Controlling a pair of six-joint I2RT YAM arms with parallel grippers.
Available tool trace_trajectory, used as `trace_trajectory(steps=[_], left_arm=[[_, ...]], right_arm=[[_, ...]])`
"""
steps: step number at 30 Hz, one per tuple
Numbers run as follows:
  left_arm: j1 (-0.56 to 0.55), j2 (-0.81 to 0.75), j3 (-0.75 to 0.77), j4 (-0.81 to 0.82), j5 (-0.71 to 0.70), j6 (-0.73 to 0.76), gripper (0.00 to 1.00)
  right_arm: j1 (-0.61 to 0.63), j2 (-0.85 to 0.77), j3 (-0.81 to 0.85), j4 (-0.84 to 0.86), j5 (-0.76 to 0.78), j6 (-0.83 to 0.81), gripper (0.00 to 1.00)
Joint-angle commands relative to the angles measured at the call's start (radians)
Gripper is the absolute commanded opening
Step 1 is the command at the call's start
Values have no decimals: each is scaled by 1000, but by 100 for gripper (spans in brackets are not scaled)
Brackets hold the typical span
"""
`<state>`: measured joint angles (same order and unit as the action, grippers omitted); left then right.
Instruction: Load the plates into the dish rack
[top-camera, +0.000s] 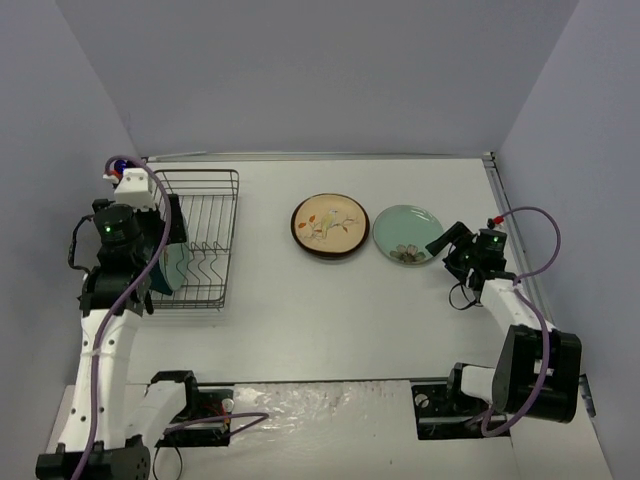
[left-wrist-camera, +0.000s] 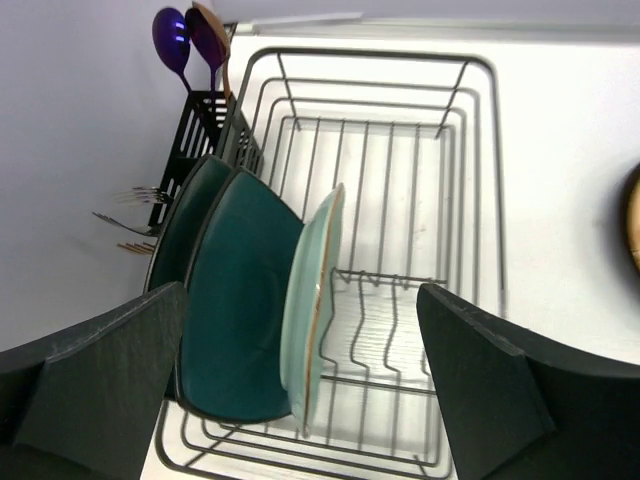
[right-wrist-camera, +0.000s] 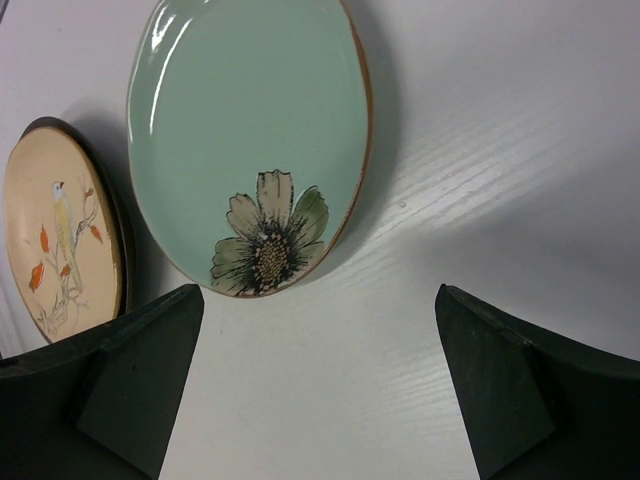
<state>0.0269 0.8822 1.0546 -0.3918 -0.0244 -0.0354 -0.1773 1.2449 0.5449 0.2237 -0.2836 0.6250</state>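
**Three plates racked, two flat on bench**

The left gripper (left-wrist-camera: 302, 330) is wide open over the near end of the dish rack (left-wrist-camera: 370, 52) and grips nothing. Below it, on edge in the rack, stand two dark teal plates (left-wrist-camera: 240, 310) and a pale mint plate (left-wrist-camera: 315, 290). The rack lies along the left edge of the bench (top-camera: 300, 320). The right gripper (right-wrist-camera: 318, 300) is wide open and empty near the right edge, just beside the flowered mint plate (top-camera: 407, 233). The brown-rimmed plate (top-camera: 329, 226) lies just left of that. The cutlery caddy (left-wrist-camera: 205, 120) hangs on the rack's far left corner.

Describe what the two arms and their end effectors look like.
The left arm and right arm have white links with black joints, a green light near each wrist, and a purple cable alongside. The left end effector and right end effector each have two broad, matte black fingers.
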Motion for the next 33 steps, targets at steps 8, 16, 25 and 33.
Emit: trace_trajectory(steps=[8, 16, 25, 33], left_arm=[[-16, -75, -122, 122, 216, -158, 97], [-16, -77, -186, 151, 246, -175, 97], [-16, -83, -189, 154, 258, -174, 97], [-16, -83, -192, 159, 266, -176, 97]], right_arm=[[-82, 176, 10, 242, -67, 74, 94], [-82, 347, -16, 445, -159, 100, 90], [-77, 520, 11, 555, -270, 126, 69], [-75, 601, 17, 566, -276, 122, 40]])
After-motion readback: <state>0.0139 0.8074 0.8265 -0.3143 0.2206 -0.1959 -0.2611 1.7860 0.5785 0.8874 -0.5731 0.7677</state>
